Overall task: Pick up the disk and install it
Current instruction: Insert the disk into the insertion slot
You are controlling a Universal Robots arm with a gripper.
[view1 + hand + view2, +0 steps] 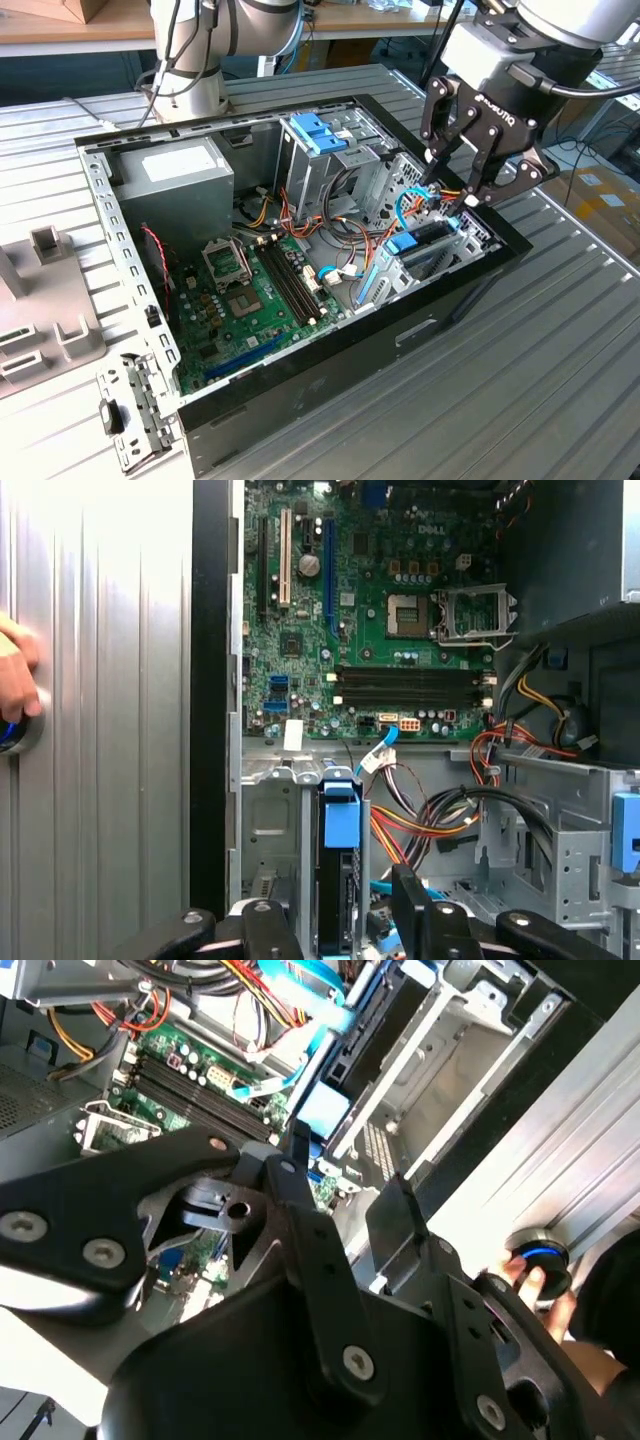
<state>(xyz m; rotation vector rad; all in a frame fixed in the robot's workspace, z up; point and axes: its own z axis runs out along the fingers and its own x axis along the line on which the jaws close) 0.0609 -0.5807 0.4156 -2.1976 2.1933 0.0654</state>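
Observation:
The disk [428, 243] stands on edge in the metal bay at the open computer case's end, on the exterior view's right, its blue plastic end piece [402, 243] pointing toward the motherboard. In the first wrist view the disk [340, 890] and its blue end piece [340, 818] lie between my two black fingers [412, 905]. My gripper [452, 195] hovers just above the bay, open, with its fingers on either side of the disk and a gap showing. In the second wrist view my gripper [348, 1160] reaches over the blue end piece [322, 1110].
The case holds a green motherboard [250, 290], a grey power-supply box [175, 185], a tall cage with a light-blue top [320, 135] and loose orange and blue cables [345, 225]. A person's hand [15, 675] rests on a round button [540, 1255] on the ribbed table. A grey fixture [40, 300] lies on the exterior view's left.

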